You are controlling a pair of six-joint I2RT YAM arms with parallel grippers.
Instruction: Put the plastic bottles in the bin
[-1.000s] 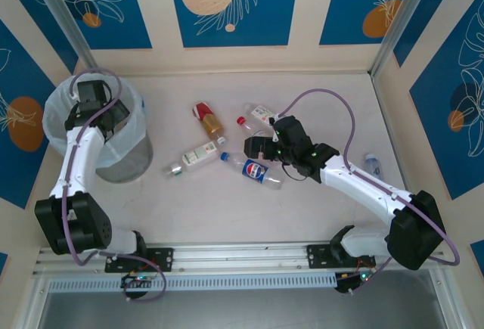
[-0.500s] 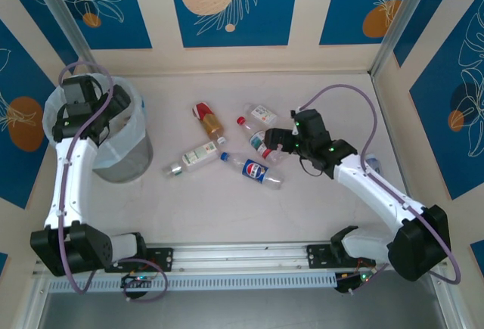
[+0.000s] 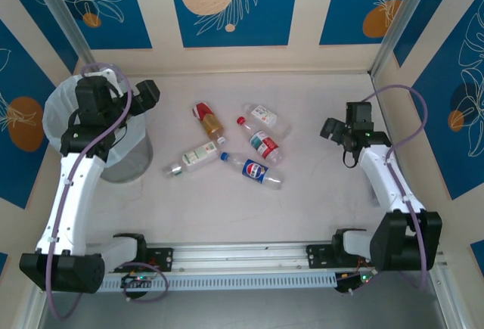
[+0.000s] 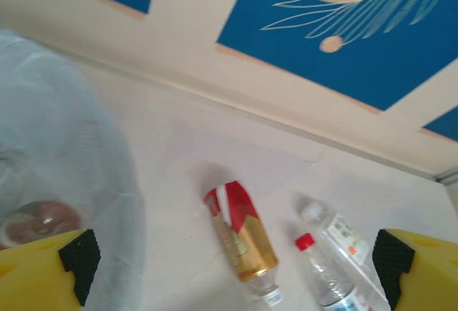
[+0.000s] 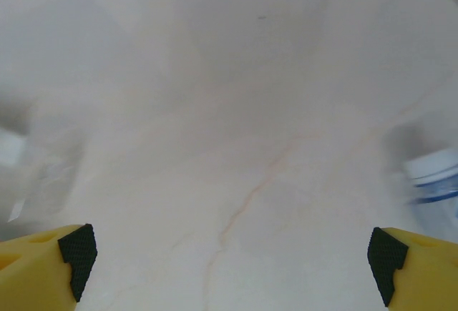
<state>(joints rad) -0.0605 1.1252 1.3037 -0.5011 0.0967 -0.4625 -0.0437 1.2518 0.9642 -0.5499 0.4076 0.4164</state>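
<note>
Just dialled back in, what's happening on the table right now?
Six plastic bottles lie loose on the table, among them the red-and-brown bottle and the Pepsi bottle, none of them touched. Both arms are empty-handed. The left pincer hangs open at the edge of the bin nearest them; a brown thing shows through the bin's bag. The right pincer is open too, over a bare patch off to the right.

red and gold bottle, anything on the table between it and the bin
Nothing visible. Bare tabletop separates the red and gold bottle from the bin. The open left gripper hangs above that gap, near the bin's rim; the green-white bottle lies nearer the arms, off the line.
</note>
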